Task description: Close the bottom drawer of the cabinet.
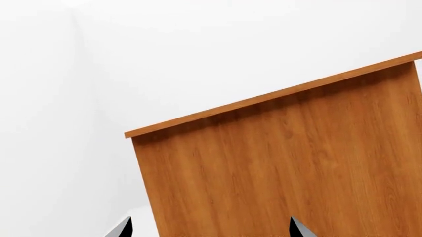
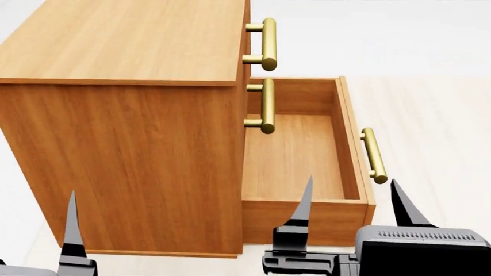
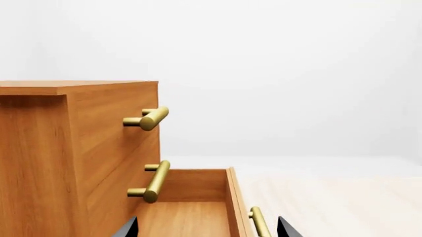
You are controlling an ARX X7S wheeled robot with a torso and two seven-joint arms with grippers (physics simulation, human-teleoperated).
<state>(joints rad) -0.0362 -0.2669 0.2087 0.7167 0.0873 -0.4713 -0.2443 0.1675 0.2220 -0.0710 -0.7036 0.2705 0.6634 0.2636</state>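
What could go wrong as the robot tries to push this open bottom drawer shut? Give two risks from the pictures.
1. The right hand hovers open over the bottom drawer; if it dips inside while pushing, the fingertips could be caught against the cabinet.
2. The middle drawer's handle overhangs the open drawer, so a high approach might strike it.

bottom drawer pulled out, right of cabinet

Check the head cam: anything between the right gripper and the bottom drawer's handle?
Nothing. In the head view the right gripper hangs open over the bottom drawer, and the stretch to its brass handle holds only the drawer's front wall.
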